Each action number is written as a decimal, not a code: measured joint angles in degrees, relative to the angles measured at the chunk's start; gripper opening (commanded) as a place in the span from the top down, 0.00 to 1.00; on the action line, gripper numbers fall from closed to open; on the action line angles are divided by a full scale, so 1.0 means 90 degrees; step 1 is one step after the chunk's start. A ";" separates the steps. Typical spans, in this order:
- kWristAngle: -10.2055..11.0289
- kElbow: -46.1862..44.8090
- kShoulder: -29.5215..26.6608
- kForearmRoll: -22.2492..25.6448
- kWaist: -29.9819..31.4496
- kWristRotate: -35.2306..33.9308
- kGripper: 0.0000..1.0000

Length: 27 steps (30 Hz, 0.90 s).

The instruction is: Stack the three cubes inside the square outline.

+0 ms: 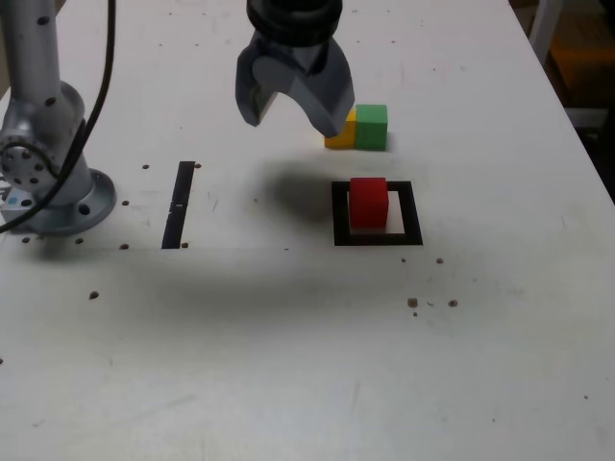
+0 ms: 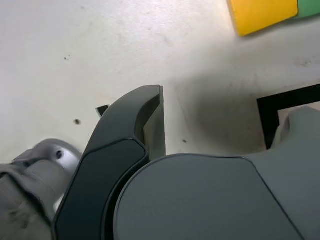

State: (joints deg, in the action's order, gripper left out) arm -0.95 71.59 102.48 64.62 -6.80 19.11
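Note:
The red cube (image 1: 368, 202) stands inside the square outline (image 1: 377, 237), on its white centre. Beyond it, the yellow cube (image 1: 337, 136) and the green cube (image 1: 372, 127) sit side by side and touching; a gripper finger covers part of the yellow one. My gripper (image 1: 293, 120) hangs above the table, to the exterior view's left of that pair and behind the outline. Its jaws stand open with nothing between them. The wrist view shows the gripper (image 2: 225, 107), the yellow cube (image 2: 262, 14), a sliver of the green cube (image 2: 310, 7) and a corner of the square outline (image 2: 280, 105).
The arm's grey base (image 1: 53, 187) stands at the exterior view's left. A narrow black strip (image 1: 178, 204) lies flat between the base and the outline. Small brown specks (image 1: 413, 303) dot the white table. The table's edge runs along the exterior view's right.

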 measured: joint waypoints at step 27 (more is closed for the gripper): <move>0.0447 -0.0571 -0.0237 -0.0592 -0.0506 0.2483 0.04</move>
State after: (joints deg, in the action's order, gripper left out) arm 3.08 66.45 100.35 59.29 -11.35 41.46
